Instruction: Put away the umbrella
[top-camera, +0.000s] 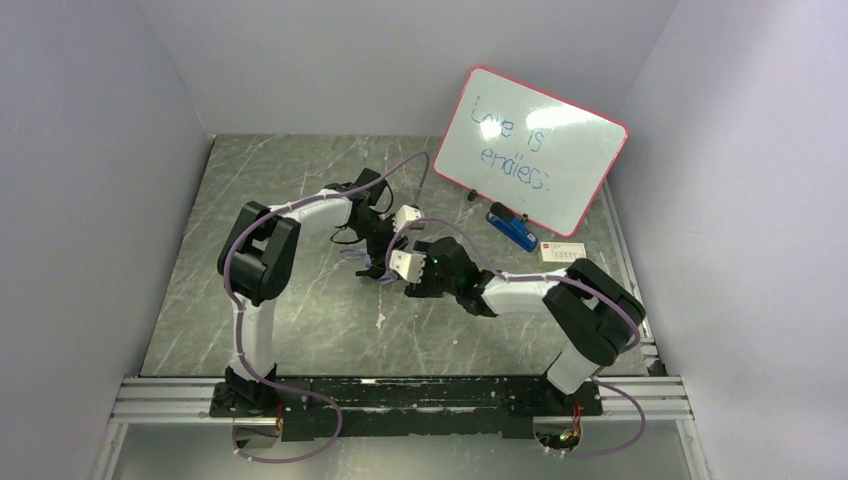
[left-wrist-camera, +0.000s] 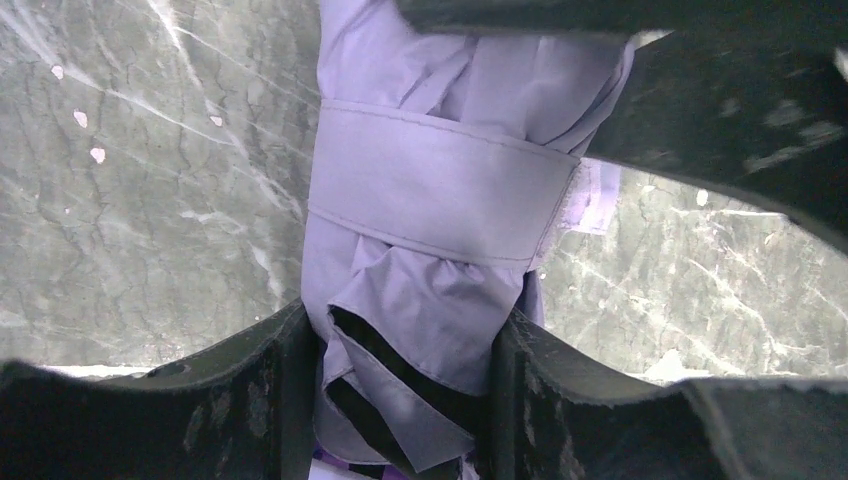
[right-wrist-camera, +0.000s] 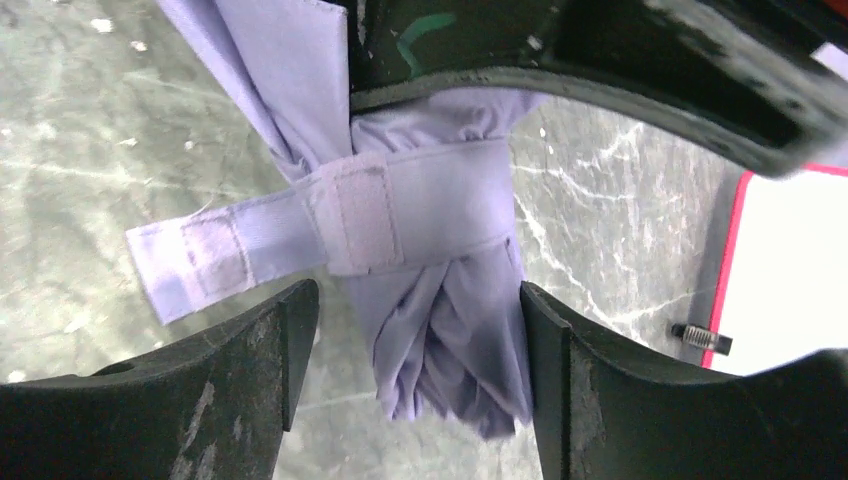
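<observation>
Left fingers (left-wrist-camera: 265, 400): pressed against both sides of the umbrella (left-wrist-camera: 440, 190), gripping it.
Right fingers (right-wrist-camera: 250, 390): spread around the umbrella with a gap on one side, holding nothing.
Arms: two; left arm (top-camera: 300, 215) and right arm (top-camera: 530, 290) bend inward, wrists meeting over the middle of the tabletop (top-camera: 300, 330).
Umbrella: one, folded, strap (right-wrist-camera: 420, 215) wrapped round it, tab end loose.
Whiteboard (top-camera: 540, 150): one, far right corner.

I see the umbrella (left-wrist-camera: 430, 200) as soft matt cloth, its strap (right-wrist-camera: 345, 215) fuzzy; the tabletop (left-wrist-camera: 150, 200) looks like smooth, veined stone.
</observation>
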